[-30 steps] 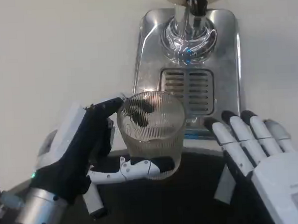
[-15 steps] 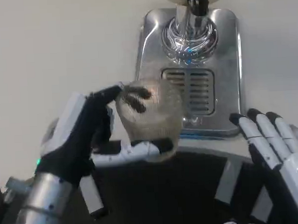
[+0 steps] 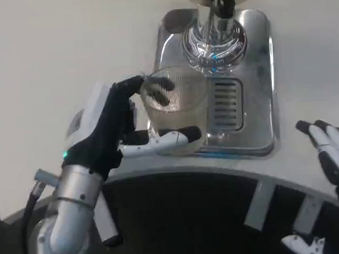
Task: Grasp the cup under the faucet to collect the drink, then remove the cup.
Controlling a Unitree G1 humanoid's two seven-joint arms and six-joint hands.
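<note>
1. Cup (image 3: pixel 176 98): a clear ribbed glass, held in the left hand (image 3: pixel 116 132) over the left part of the metal drip tray (image 3: pixel 258 88), just left of and below the faucet (image 3: pixel 215 30). It overlaps the slotted grate (image 3: pixel 226 107) at the grate's left edge. Whether its base touches the tray cannot be told.
2. Left hand: its fingers are clamped on the cup, dark fingertips curled at the rim on the far-left side and a white finger (image 3: pixel 167 139) stretched along under the cup's lower side. The silver left forearm (image 3: pixel 69 223) rises from the lower left.
3. Faucet: a shiny chrome column standing at the back of the tray, with a dark spout at the top edge of the picture.
4. Right hand (image 3: pixel 333 152): at the right edge, beside the tray and well apart from the cup. Its fingers are spread apart and hold nothing.
5. Table (image 3: pixel 57 53): white, with the tray standing on it; a curved near edge runs below the tray, dark beyond it.
</note>
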